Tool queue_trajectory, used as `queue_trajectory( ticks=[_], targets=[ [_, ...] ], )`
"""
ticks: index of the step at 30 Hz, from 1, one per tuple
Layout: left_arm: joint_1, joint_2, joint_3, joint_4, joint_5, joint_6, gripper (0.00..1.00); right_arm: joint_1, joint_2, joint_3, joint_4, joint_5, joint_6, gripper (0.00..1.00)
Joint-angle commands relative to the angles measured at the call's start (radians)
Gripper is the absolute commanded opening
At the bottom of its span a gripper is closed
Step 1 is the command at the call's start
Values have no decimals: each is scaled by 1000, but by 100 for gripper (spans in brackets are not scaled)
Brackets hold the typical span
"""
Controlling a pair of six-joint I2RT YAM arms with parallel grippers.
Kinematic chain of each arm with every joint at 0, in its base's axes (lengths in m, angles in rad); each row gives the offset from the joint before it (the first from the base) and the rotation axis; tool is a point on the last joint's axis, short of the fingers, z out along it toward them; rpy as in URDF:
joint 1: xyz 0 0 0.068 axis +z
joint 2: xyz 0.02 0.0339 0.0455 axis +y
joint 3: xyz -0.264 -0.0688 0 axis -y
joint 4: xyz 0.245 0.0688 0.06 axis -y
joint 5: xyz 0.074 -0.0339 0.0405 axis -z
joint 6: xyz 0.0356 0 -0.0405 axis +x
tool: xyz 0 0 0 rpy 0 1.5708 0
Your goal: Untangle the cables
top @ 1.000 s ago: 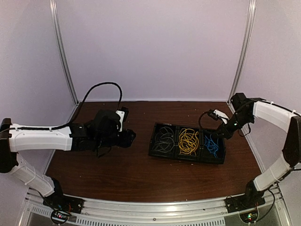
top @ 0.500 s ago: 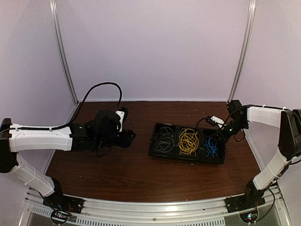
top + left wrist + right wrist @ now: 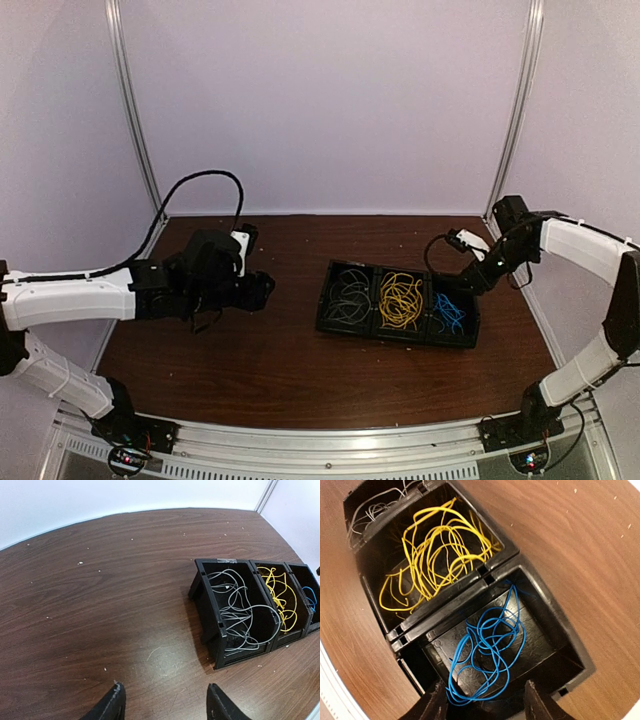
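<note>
Three black bins stand in a row on the brown table. The blue cables (image 3: 490, 650) (image 3: 449, 312) lie loose in the rightmost bin (image 3: 555, 620), the yellow cables (image 3: 435, 555) (image 3: 401, 301) in the middle bin, the pale grey cables (image 3: 240, 610) (image 3: 349, 293) in the leftmost bin (image 3: 207, 605). My right gripper (image 3: 482, 702) (image 3: 470, 280) hovers open just above the blue bundle, with nothing between its fingers. Over bare table left of the bins, my left gripper (image 3: 165, 702) (image 3: 262, 290) is open and holds nothing.
White crumbs dot the table surface (image 3: 80, 562). A thick black arm cable (image 3: 195, 190) arcs over the back left corner. Pale walls and metal posts (image 3: 515, 110) close in the back and sides.
My right gripper opened over the right bin, and the blue cables now lie free inside it; the arm dipped and came back up. The left arm drew back a little to the left.
</note>
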Motion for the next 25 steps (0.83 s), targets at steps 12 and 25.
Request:
queue_trajectory(
  ticks=[12,25],
  targets=[
    [139,-154,97,-206,-55,140,82,9,-163,233,99,-75,218,100],
    [207,-158,217,-283,-251,187,98,8,-373,74,533,119,538,100]
  ],
)
